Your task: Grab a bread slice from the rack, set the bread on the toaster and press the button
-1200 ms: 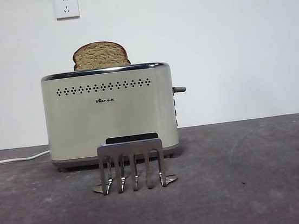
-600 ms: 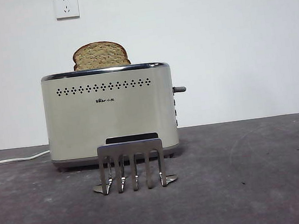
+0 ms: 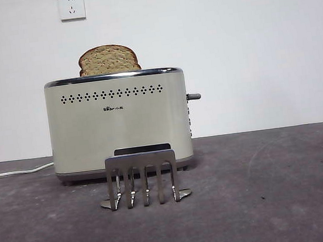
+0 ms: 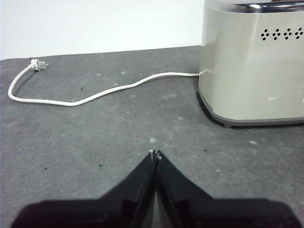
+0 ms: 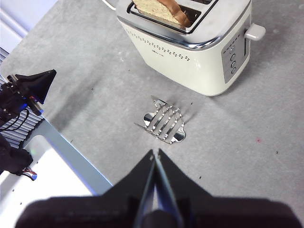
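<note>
The slice of bread [image 3: 108,59] stands in a slot of the cream toaster [image 3: 119,123], its domed top above the chrome rim; it also shows in the right wrist view [image 5: 161,10]. The grey metal rack [image 3: 142,178] stands bare in front of the toaster, also in the right wrist view [image 5: 164,120]. The button [image 3: 194,96] sticks out of the toaster's right end, up high [image 5: 255,32]. My left gripper [image 4: 155,154] is shut and empty, low over the table beside the toaster [image 4: 254,66]. My right gripper [image 5: 155,153] is shut and empty, high above the rack.
A white power cord [image 4: 95,92] with its plug [image 4: 37,64] lies loose on the grey table beside the toaster. Two wall sockets [image 3: 71,7] are on the white wall behind. The table's edge and a white surface [image 5: 42,175] show in the right wrist view.
</note>
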